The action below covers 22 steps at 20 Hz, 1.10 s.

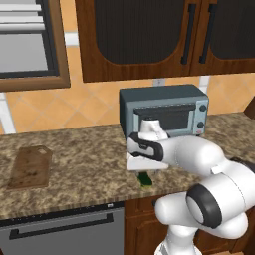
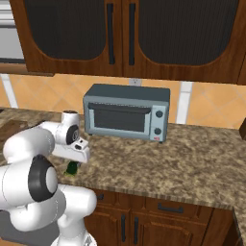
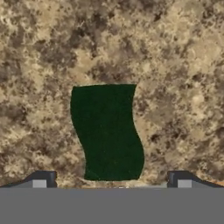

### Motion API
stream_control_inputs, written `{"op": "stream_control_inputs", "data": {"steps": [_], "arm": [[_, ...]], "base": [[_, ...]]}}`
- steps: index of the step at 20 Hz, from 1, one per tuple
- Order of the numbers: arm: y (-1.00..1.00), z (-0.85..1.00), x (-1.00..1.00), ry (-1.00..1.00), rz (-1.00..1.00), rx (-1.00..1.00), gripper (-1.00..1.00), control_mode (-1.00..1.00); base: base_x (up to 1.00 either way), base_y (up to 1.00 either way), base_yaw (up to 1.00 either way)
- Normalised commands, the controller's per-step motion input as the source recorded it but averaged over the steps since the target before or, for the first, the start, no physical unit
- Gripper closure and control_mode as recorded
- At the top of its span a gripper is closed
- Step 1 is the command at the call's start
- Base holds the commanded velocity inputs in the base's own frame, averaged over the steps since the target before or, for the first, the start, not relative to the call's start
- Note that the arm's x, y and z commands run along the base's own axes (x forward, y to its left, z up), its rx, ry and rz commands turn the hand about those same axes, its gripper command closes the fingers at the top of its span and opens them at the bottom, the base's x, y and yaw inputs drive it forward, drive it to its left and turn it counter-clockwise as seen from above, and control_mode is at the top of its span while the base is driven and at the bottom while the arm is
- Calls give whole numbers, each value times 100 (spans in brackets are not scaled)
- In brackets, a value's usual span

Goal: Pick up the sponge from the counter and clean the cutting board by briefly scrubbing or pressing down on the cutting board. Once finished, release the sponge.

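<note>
- Risk: your gripper [image 3: 111,183] hangs directly over the sponge [image 3: 107,131], whose outline is wavy, not square. If you descend off-centre, one fingertip could land on top of it and push it aside instead of straddling it.
- Risk: the sponge lies close to the counter's [image 1: 89,164] front edge; a sideways nudge could send it over.
- Risk: the cutting board [image 1: 31,167] sits well apart, far to the robot's left, so a loose pinch could drop the sponge in transit.
- Gripper state: the fingertips [image 3: 41,181] are spread wide, wider than the sponge, which lies between their lines. They hold nothing, and I judge them to be above it, not touching.
- Sponge position: flat on the counter, below the hand in the left base view [image 1: 145,180], in front of the toaster oven [image 1: 164,110].
</note>
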Motion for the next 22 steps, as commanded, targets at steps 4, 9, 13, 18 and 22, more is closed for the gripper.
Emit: {"op": "stream_control_inputs", "data": {"steps": [4, 9, 13, 18, 22], "arm": [[0, -31, 6, 0, 0, -1, -100, -100], [0, -29, 0, 0, 0, 0, -100, -100], [0, -22, 0, 0, 0, 0, -100, -100], [0, -7, 0, 0, 0, 0, -100, -100], [0, 0, 0, 0, 0, 0, -100, -100]], "base": [[0, 0, 0], [0, 0, 0], [0, 0, 0], [0, 0, 0], [0, 0, 0]]}}
